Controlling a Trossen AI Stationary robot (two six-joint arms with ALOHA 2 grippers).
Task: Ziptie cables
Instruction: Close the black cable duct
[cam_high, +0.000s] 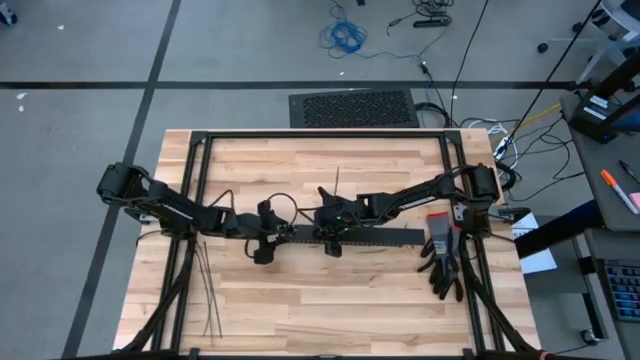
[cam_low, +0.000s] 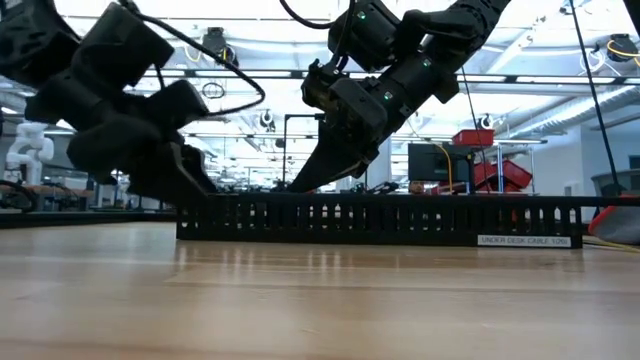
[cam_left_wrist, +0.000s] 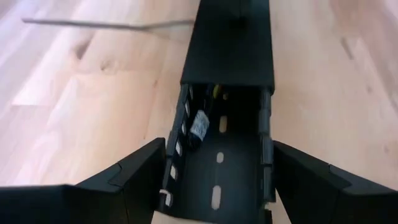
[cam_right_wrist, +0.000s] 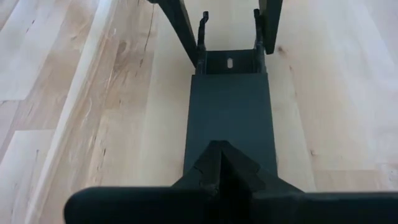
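The left hand (cam_high: 264, 243) is spread wide around the open end of the black duct (cam_high: 375, 238), one finger on each side of it. The right hand (cam_high: 331, 238) is pressed together, its tip resting on the duct's lid. The zipties (cam_high: 208, 292) lie on the worktop (cam_high: 330, 300) to the left of the left hand; one lies near the right hand. Cables are visible

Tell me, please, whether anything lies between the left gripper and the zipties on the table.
Nothing visible does: only table separates the left gripper, open astride the duct's end, from the zipties lying beside it.
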